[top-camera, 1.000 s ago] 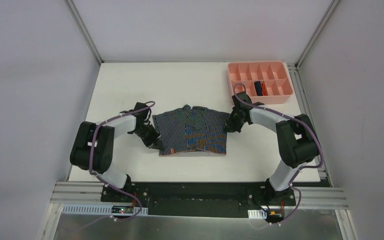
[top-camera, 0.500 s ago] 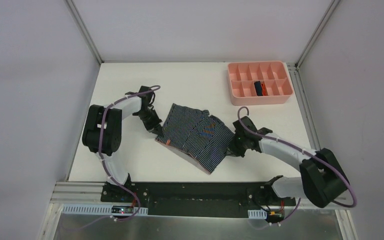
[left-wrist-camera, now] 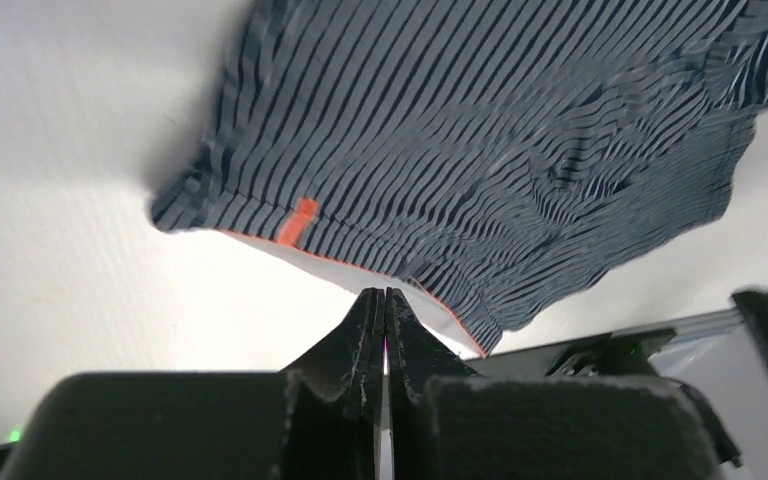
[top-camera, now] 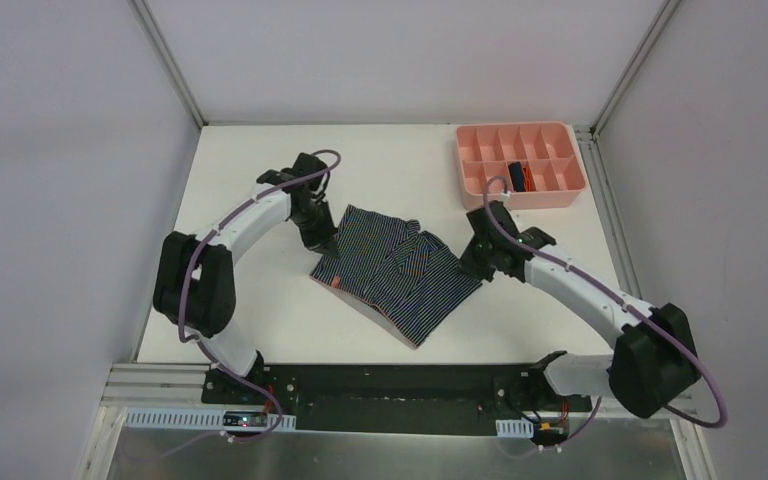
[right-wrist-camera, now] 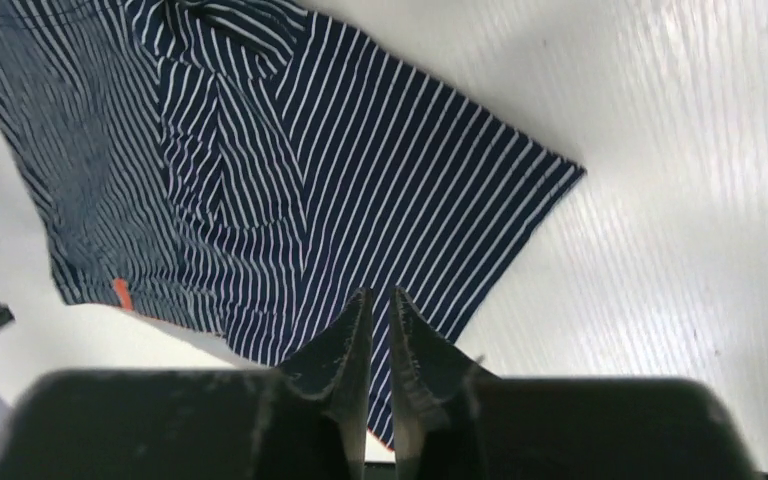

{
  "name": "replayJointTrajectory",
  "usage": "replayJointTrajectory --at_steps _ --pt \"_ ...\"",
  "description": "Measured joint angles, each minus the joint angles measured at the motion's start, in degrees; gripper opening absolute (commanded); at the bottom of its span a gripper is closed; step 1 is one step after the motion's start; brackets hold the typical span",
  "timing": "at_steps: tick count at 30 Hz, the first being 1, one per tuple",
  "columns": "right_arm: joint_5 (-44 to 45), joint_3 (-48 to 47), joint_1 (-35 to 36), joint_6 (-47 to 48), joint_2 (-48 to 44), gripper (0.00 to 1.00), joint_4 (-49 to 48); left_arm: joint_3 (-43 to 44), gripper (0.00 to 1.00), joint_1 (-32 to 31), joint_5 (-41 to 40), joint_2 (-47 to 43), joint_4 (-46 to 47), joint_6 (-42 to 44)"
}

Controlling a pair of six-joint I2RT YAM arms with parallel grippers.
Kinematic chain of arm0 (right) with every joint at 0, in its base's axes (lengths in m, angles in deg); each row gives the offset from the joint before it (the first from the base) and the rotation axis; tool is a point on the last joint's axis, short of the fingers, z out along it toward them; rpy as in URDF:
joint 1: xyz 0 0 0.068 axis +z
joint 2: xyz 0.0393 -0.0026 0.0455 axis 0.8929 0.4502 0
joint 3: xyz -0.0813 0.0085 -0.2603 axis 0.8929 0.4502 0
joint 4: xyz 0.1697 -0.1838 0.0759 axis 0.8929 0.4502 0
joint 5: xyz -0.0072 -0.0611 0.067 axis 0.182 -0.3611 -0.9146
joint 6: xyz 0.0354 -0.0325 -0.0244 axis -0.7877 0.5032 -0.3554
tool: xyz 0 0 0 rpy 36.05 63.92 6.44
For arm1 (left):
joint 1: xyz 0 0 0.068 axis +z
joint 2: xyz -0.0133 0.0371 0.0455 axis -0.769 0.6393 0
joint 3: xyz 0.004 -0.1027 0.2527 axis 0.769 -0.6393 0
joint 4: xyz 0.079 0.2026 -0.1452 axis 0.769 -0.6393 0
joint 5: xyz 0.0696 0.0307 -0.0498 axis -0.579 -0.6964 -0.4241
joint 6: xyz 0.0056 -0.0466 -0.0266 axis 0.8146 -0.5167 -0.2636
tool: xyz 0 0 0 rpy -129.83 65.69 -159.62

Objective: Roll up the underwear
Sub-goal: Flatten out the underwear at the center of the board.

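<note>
1 navy pair [top-camera: 516, 176] already sits bundled in the pink tray [top-camera: 475, 180]. The striped pair [top-camera: 397, 272] lies flat and unrolled, askew on the worktop [top-camera: 250, 180]. My left fingers [left-wrist-camera: 372, 310] are pressed together, empty; my right fingers [right-wrist-camera: 358, 310] stand barely parted, gripping nothing. Its rolling remains.

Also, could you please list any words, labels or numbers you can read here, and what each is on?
None can be read. The orange tab on the striped underwear shows no lettering, and the rolled navy piece in the pink tray is too small to tell.
</note>
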Motion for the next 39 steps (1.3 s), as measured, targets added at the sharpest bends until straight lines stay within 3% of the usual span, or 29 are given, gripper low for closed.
replayJointTrajectory --at_steps 6,10,17,24,30,34,39 --pt "-0.33 -4.61 -2.47 3.56 12.09 0.21 -1.73 -5.57 0.08 -8.44 0.24 -1.31 0.92 -4.09" --pt "-1.05 -5.38 -3.65 5.79 17.40 0.21 -2.71 -8.72 0.09 -9.60 -0.15 -1.11 1.27 -5.70" --pt "-2.16 -0.72 -3.82 6.45 18.43 0.21 -5.84 -9.92 0.08 -9.07 -3.13 1.88 2.14 -5.86" --pt "-3.06 5.18 -2.80 4.42 12.61 0.20 -7.30 -9.46 0.08 -6.80 -2.64 6.21 2.38 -3.10" --pt "-2.82 7.30 0.90 2.38 7.15 0.21 -2.84 -8.17 0.11 -6.47 -0.94 5.68 2.05 -0.22" --pt "-0.83 6.99 1.55 1.01 2.29 0.32 0.50 -8.02 0.16 -6.64 0.96 1.75 1.01 0.57" --pt "2.56 5.95 1.29 -1.42 -3.91 0.34 3.21 -7.93 0.24 -9.38 1.29 -6.95 0.79 0.59"
